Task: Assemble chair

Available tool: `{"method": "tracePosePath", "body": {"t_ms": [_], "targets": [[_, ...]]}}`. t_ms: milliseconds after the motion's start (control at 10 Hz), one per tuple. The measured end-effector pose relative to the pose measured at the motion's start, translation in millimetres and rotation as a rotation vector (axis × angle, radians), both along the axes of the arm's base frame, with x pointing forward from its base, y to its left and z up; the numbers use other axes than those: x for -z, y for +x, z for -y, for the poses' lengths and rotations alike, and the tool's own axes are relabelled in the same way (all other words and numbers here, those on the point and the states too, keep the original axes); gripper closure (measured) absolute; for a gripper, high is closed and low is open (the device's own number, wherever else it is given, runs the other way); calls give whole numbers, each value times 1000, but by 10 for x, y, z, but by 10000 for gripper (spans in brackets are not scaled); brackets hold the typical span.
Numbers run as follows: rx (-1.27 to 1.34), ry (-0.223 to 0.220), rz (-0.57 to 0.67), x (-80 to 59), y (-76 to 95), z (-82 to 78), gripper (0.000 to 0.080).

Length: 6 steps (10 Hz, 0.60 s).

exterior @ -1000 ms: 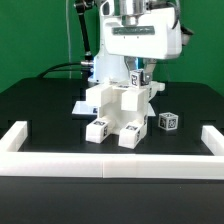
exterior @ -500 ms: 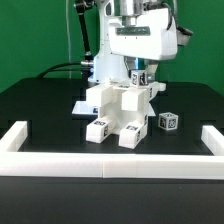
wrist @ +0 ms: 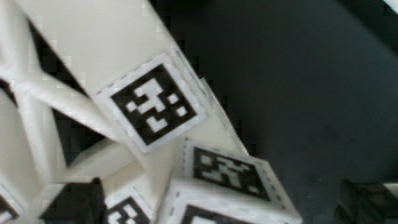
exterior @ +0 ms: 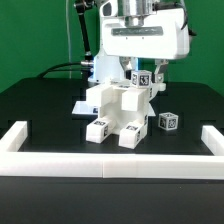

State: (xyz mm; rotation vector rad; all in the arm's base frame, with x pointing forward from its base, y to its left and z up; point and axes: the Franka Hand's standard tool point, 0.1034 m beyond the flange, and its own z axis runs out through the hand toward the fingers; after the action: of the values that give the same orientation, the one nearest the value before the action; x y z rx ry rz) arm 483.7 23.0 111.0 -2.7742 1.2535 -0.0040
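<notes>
The partly built white chair (exterior: 120, 110) stands in the middle of the black table, blocky pieces with square tags facing front. My gripper (exterior: 143, 74) hangs right over its upper right part, fingers spread to either side of a tagged piece (exterior: 141, 79) at the top and not pressing on it. The wrist view is filled by slanted white chair bars, with one large tag (wrist: 160, 105) and a smaller tagged block (wrist: 231, 172) beside it. My fingers show at the lower left and lower right there.
A small loose tagged cube (exterior: 168, 121) lies just off the chair on the exterior view's right. A long low white border rail (exterior: 110, 162) runs along the front, with short rails running back at both sides. The arm's base and cables (exterior: 88, 62) stand behind the chair.
The fingers have spread apart from the tagged top piece, letting it go. The chair and the loose cube have stayed where they were.
</notes>
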Motion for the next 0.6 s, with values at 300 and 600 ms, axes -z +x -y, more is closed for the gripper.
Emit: {"method": "tracePosePath", "body": {"t_ms": [300,600], "targets": [[-259,-21,19,-6,-3,-21,150],[-521,-37,39,-6,-7,-13,150]]}}
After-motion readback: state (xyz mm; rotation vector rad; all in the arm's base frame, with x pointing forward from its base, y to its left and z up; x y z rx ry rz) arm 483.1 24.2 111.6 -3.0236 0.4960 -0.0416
